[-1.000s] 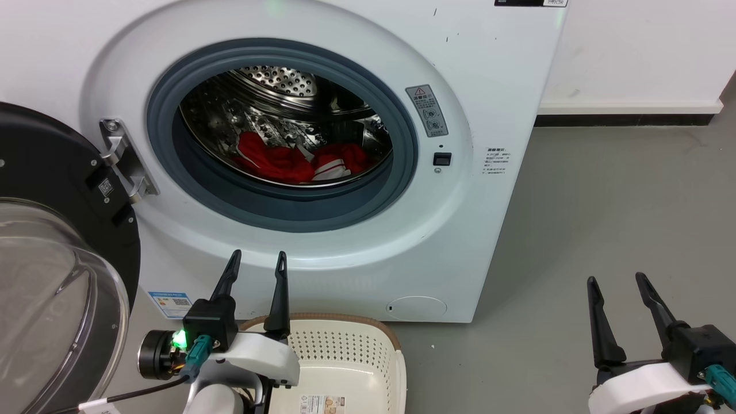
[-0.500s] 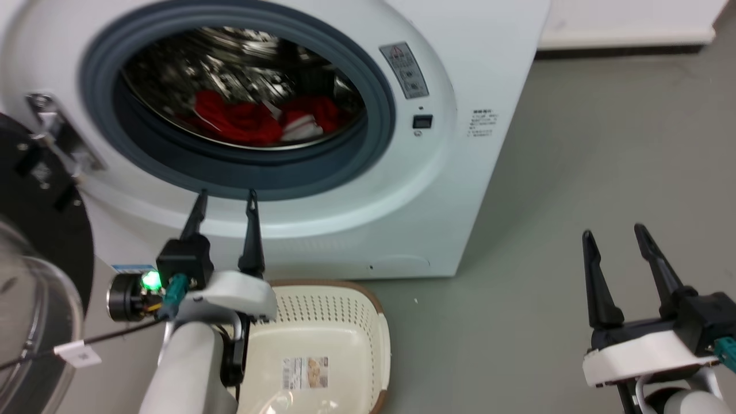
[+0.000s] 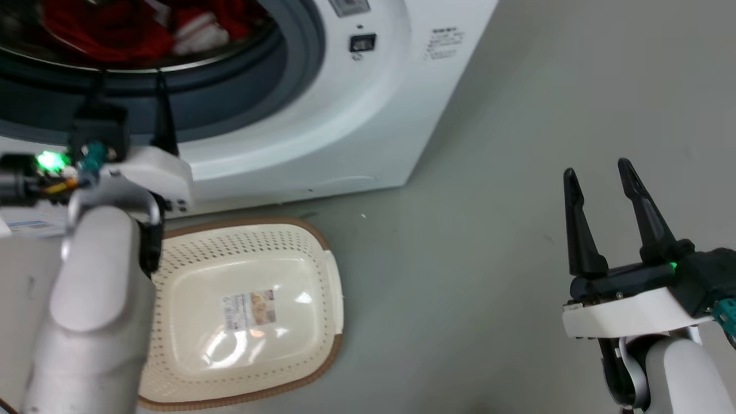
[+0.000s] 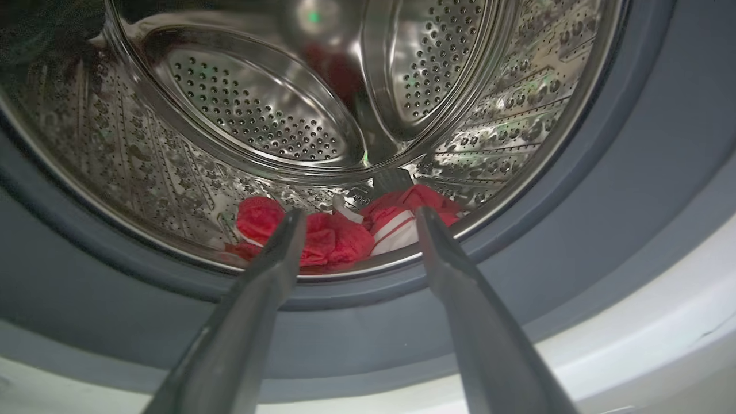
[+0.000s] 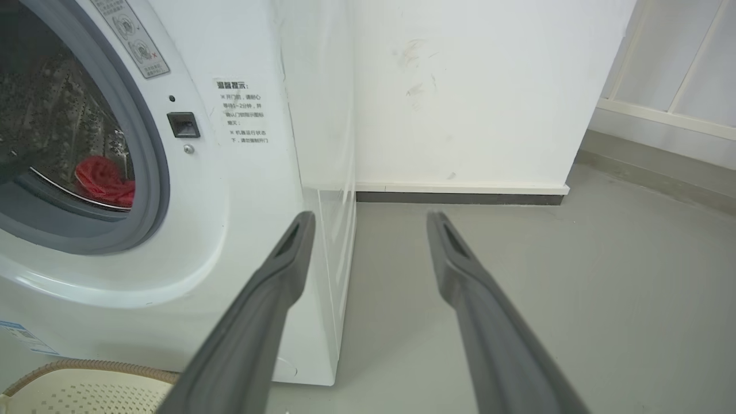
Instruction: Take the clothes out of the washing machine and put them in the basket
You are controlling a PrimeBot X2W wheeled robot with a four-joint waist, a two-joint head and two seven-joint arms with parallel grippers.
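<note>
The left gripper [image 4: 359, 214] hangs at the lower lip of the washer's [image 3: 345, 115] porthole, its two dark fingers spread wide with nothing between them. In the left wrist view the clothes [image 4: 333, 238], a low red heap with white panels and thin stripes, lie on the bottom of the steel drum [image 4: 259, 115], just beyond the fingertips and framed in the gap between them. The fingers stand apart from the fabric, over the grey rubber seal [image 4: 604, 201].

In the head view the basket [image 3: 259, 241] sits on the grey floor [image 3: 489, 259] just in front of the washer, below the porthole and partly under the pale left forearm. The paper label [image 3: 249, 307] on its bottom shows plainly.

The right gripper [image 3: 597, 168] hovers over bare floor to the washer's right, well apart from both clothes and basket. Its fingers are also spread wide and grip nothing. In the right wrist view they point towards the washer's front corner and the white wall [image 5: 489, 86] behind.
</note>
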